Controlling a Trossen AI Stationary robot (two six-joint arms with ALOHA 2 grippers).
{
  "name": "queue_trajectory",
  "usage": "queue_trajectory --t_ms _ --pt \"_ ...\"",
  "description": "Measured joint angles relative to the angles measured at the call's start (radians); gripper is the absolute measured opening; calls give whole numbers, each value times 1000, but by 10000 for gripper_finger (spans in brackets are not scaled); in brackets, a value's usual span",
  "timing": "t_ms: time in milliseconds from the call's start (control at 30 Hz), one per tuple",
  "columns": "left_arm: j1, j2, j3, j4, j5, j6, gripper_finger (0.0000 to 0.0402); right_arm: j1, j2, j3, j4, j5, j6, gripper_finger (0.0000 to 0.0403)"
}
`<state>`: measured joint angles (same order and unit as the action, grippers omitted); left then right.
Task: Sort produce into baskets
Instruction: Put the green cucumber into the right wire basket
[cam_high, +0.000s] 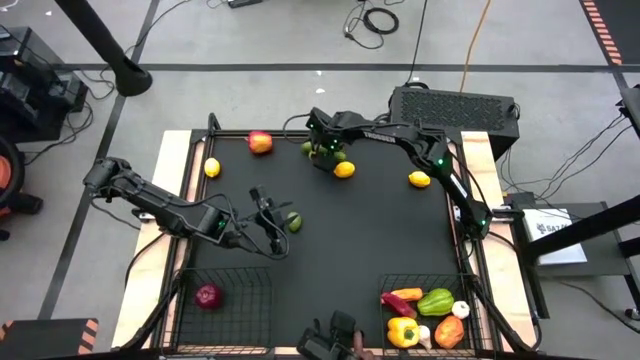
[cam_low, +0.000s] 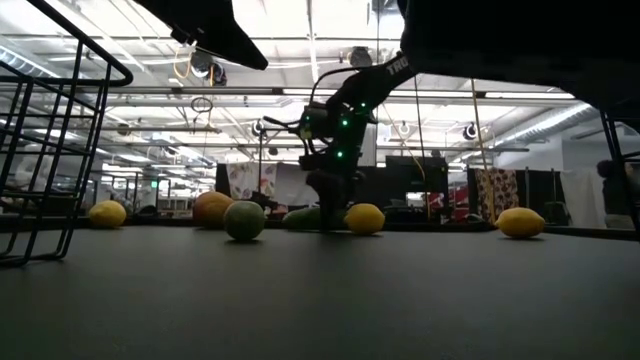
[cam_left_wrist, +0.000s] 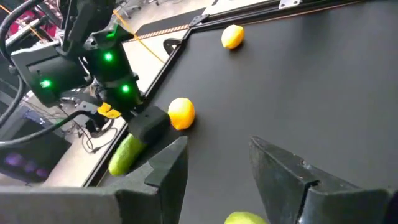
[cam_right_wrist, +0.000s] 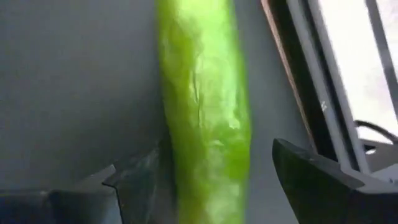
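A green cucumber (cam_right_wrist: 205, 112) lies on the black table near its far edge (cam_high: 308, 148), beside a lemon (cam_high: 344, 169). My right gripper (cam_right_wrist: 214, 165) points steeply down over it, open, one finger on each side of the cucumber and across its length (cam_high: 325, 153). My left gripper (cam_high: 268, 216) hovers open over the table's left middle with nothing between its fingers (cam_left_wrist: 217, 149). A green lime (cam_high: 293, 222) rests on the table just past it. Two black wire baskets stand at the near edge, the left one (cam_high: 240, 275) with a purple onion (cam_high: 208, 295). My right gripper's one finger (cam_right_wrist: 140, 177) stands close against the cucumber's side (cam_right_wrist: 171, 155); whether it touches I cannot tell. The other finger (cam_right_wrist: 311, 177) is clear of it. The cucumber lies flat on the table.
A red apple (cam_high: 260, 142) and a lemon (cam_high: 212, 168) lie at the far left, another lemon (cam_high: 419, 179) at the right. The right basket (cam_high: 470, 285) holds peppers, a chili and garlic. A black grilled box (cam_high: 455, 105) stands beyond the far right corner.
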<state>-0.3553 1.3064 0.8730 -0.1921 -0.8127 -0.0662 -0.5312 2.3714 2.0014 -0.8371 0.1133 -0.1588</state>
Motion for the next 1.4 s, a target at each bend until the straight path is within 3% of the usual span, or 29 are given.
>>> queue_trajectory --t_ms 400,1000,1400 --pt "1 0 0 -1 0 1 176 6 -2 0 -110 -15 2 282" --pt "1 0 0 0 0 1 176 65 -2 -13 -114 -9 39 161" --pt "1 0 0 0 -1 2 176 103 -44 -13 -182 -12 102 161"
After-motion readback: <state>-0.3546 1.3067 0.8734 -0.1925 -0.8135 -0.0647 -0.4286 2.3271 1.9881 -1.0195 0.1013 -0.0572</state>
